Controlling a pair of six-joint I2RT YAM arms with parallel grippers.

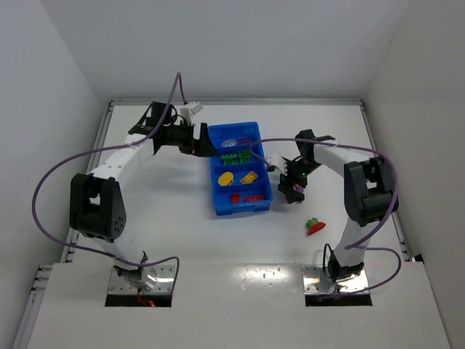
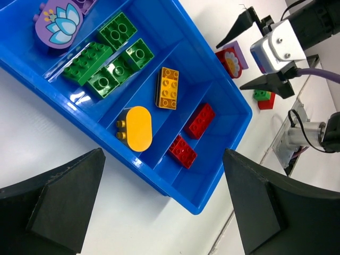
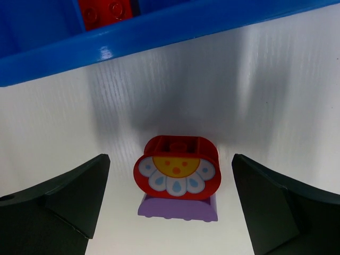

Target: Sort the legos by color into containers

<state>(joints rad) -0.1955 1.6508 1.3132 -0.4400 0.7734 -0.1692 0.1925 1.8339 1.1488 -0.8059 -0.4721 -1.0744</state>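
Overhead camera: I look down from behind the arm bases, far off. Left wrist: fairly close, tray (image 2: 212, 175) ahead of the jaws. Right wrist: very close, flower piece (image 3: 177, 170) between the jaws. Both wrist views share tray and piece.

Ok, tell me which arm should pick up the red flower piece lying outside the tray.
Right. The right gripper, open, hangs directly over the red flower piece, a finger on each side, just beside the blue tray. The left gripper, also open, is at the tray's far end, away from the piece.
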